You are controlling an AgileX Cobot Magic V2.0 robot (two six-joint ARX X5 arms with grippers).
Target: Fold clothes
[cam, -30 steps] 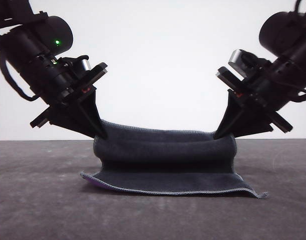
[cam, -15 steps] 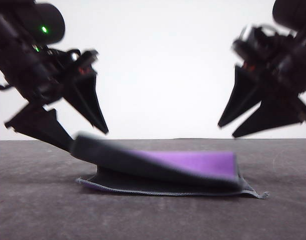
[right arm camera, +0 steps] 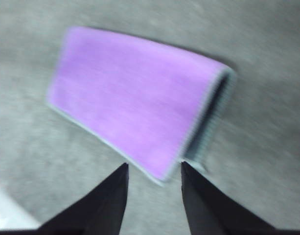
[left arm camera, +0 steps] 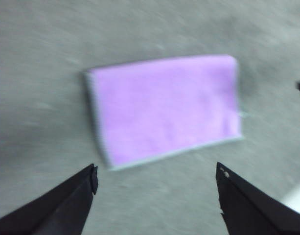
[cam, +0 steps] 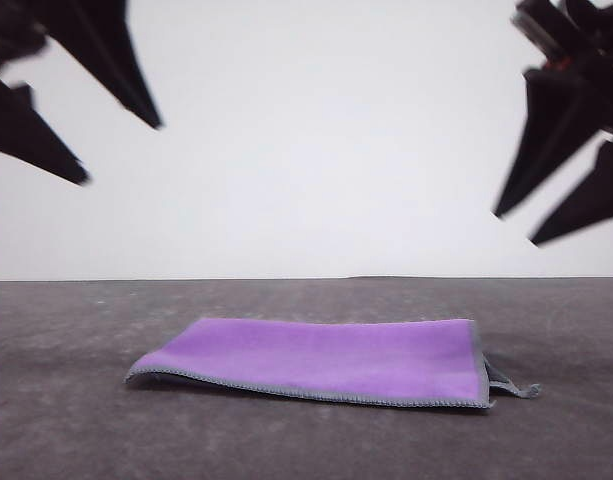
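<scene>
High above the desk, your left tool point(cam: 121, 150) and right tool point(cam: 516, 225) have both let go and pulled up and outward: a second ago each pinched a back corner of the cloth point(cam: 326, 360) and held its rear edge raised, half a second ago the left one was laying that edge forward while the right was already clear, and now both hang well apart from the cloth with their fingers spread and nothing between them. In the left wrist view the left tool's point(left arm camera: 157, 178) fingers stand wide; in the right wrist view the right tool's point(right arm camera: 154, 171) fingers are parted more narrowly, but empty. The cloth lies flat on the desk point(cam: 66, 420), doubled over with the purple face up and the grey edging running along the near side, so I judge one fold done and released. Hard to tell: both wrist views are smeared by motion, so how squarely the edges line up is unclear. At the right end a bit of the lower layer pokes out past the top one. Both arms are cut off by the front view's edges.
</scene>
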